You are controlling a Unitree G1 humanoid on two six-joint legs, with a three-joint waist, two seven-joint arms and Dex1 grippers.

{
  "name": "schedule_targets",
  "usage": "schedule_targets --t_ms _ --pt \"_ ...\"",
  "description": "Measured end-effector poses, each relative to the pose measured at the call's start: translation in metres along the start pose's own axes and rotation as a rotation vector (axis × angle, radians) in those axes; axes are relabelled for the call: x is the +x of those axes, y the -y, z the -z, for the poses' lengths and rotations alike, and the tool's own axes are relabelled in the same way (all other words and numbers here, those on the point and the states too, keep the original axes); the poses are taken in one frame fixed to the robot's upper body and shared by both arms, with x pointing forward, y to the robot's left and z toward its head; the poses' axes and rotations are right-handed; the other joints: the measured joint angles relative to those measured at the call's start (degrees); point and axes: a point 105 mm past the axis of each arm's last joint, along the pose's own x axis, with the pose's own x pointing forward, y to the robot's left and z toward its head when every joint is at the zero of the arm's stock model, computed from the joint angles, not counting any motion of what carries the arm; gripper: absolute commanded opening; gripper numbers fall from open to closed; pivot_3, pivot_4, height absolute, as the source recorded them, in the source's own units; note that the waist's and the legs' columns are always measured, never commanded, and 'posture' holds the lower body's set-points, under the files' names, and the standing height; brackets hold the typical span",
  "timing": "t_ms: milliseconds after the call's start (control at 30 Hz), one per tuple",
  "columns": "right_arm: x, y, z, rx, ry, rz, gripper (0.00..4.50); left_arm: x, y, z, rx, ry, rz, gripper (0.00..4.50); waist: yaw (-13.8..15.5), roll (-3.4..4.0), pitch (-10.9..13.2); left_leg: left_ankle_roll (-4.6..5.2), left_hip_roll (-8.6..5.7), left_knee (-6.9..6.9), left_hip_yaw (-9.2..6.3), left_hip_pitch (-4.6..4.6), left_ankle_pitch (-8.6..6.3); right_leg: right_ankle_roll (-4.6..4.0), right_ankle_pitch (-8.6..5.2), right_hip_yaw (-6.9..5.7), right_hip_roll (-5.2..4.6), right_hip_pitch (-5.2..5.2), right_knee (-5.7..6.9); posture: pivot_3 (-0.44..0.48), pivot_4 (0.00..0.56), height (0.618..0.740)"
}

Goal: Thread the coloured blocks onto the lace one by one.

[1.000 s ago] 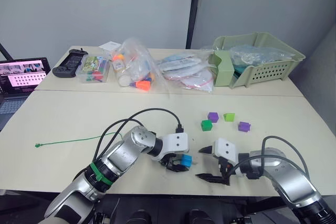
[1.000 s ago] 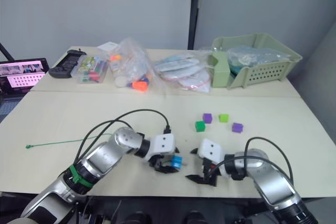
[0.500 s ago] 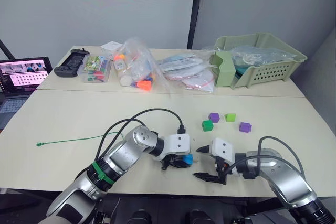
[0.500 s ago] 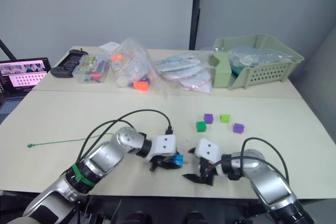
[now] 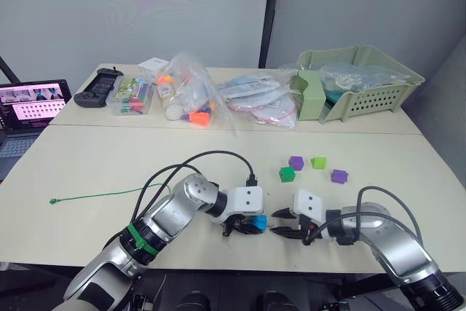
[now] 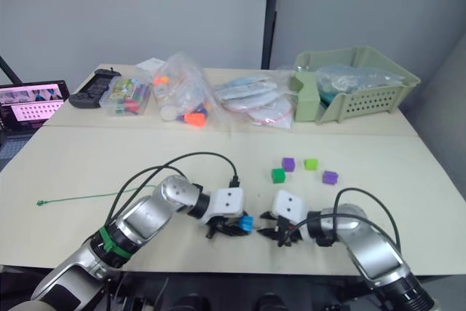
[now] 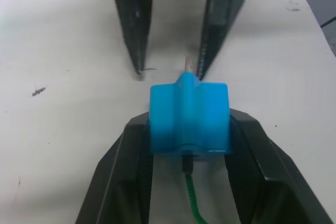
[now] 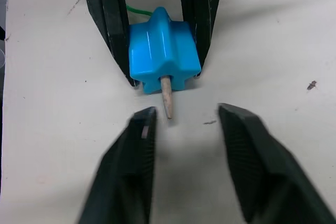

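Low in the frame, near the table's [image 5: 87, 165] front edge, the left gripper [image 7: 188, 145] pinches the bright blue block [image 5: 258, 222] between its two fingers. The right wrist view shows what the head views miss: the lace's [image 5: 109, 194] pale stiff tip [image 8: 167, 97] pokes out of the block toward the right gripper [image 8: 184, 124], whose fingers stand wide apart around it, not touching. Four more blocks [image 5: 313, 168] lie right of centre.
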Motion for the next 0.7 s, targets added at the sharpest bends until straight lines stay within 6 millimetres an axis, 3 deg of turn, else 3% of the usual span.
schedule_targets --t_ms 67,100,433,700 --pt "0.002 -0.002 -0.001 -0.002 0.001 -0.015 0.03 0.000 0.000 0.000 0.000 -0.001 0.000 1.39 0.0 0.00 0.0 0.00 0.01 0.00 -0.01 0.00 0.00 0.00 0.00 0.00 0.01 0.00 0.01 0.000 0.150 0.740" --pt "0.004 -0.003 0.000 -0.001 0.001 -0.023 0.00 0.000 0.000 0.000 0.000 -0.001 0.000 1.39 0.0 0.00 0.0 0.00 0.00 0.00 -0.01 0.00 0.00 0.00 0.00 0.00 0.01 0.00 0.01 0.000 0.150 0.740" --pt "0.004 -0.003 -0.001 -0.010 0.004 -0.030 0.00 0.000 0.000 0.000 0.000 -0.002 0.000 1.39 0.0 0.00 0.0 0.00 0.00 0.01 0.00 0.00 0.00 0.00 0.00 0.00 0.00 0.00 0.03 0.000 0.150 0.740" --pt "-0.009 -0.001 0.005 -0.022 -0.035 -0.027 0.00 -0.001 0.000 0.001 0.002 -0.005 0.004 1.39 0.0 0.00 0.0 0.00 0.00 0.02 0.00 0.00 0.00 0.00 0.00 0.00 0.00 0.00 0.03 0.000 0.150 0.740"
